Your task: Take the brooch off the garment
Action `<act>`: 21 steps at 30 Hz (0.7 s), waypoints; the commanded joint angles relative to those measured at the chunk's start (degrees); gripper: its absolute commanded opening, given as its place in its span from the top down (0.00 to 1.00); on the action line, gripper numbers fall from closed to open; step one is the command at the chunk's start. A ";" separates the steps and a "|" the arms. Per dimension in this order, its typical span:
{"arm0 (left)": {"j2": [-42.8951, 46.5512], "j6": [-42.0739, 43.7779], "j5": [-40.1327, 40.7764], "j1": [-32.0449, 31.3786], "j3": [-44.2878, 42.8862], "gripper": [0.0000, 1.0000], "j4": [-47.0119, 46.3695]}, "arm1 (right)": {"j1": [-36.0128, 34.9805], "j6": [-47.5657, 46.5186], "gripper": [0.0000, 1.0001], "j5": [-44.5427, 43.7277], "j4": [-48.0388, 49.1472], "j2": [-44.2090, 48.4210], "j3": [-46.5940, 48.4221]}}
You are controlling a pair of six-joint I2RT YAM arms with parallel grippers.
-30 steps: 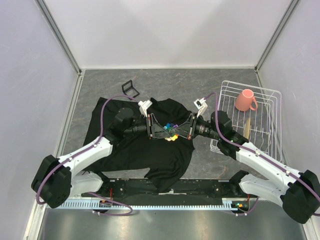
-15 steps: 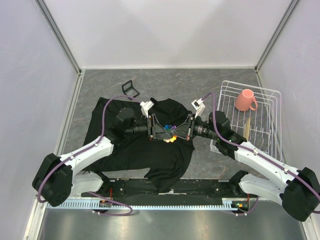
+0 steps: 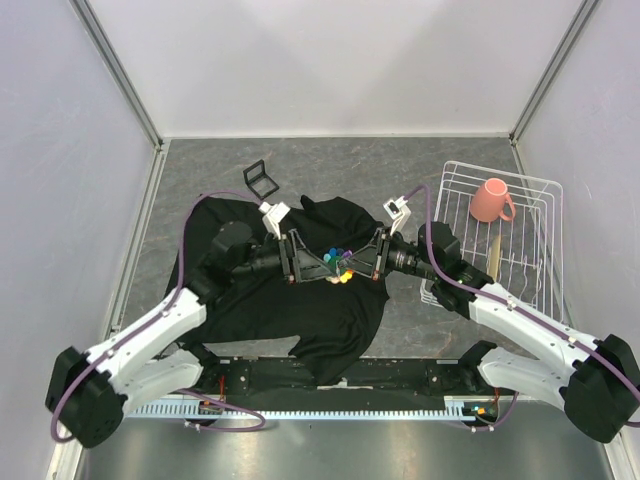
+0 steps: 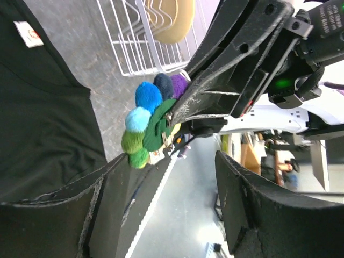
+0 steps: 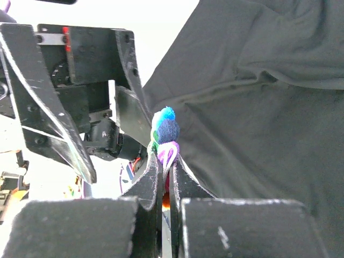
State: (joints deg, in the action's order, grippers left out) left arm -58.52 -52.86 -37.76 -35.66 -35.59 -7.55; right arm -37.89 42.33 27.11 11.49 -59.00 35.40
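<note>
Right gripper [image 3: 352, 264] is clamped on the brooch [image 3: 340, 263], pinching it edge-on at the fingertips. The multicolour pom-pom petals stick out past the tips in the right wrist view. The brooch hangs above the middle of the black T-shirt [image 3: 265, 300], and the left wrist view shows no cloth clinging to it, so it looks free. The pin side is hidden, so I can't confirm that.

Left gripper [image 3: 315, 262] sits just left of the brooch, jaws spread wide and holding nothing, one finger either side of it but not touching.

Step in hand, as I judge it: carry the brooch off the shirt. To do it well:
- Keep the right pinch firm, since the grip is thin and on the edge.
- Lift straight up first and watch for fabric tenting.
- Back the left arm away low and sideways without dragging cloth.
- Set the brooch on bare table [image 3: 400, 170], well clear of the dish rack [image 3: 540, 262].
</note>
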 commanded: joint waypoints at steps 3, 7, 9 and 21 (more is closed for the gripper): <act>7.81 9.18 10.17 0.59 -0.44 0.34 8.51 | -0.08 -0.31 1.00 4.34 7.66 -0.50 1.16; 6.84 10.23 8.58 0.68 -1.67 0.30 9.39 | -0.17 -1.45 1.00 9.96 13.01 -2.25 2.48; 7.02 8.49 8.76 1.81 -1.50 0.28 8.88 | -0.34 -2.86 1.00 13.13 15.66 -2.08 2.40; 14.66 -20.24 -4.33 17.27 1.67 0.37 14.75 | -5.26 -33.17 1.00 -1.26 3.63 -3.48 7.75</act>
State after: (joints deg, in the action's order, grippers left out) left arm -45.91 -59.51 -36.10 -23.88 -33.15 0.51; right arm -41.36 21.87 33.54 17.28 -61.47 39.92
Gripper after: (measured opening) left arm 0.621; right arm 0.022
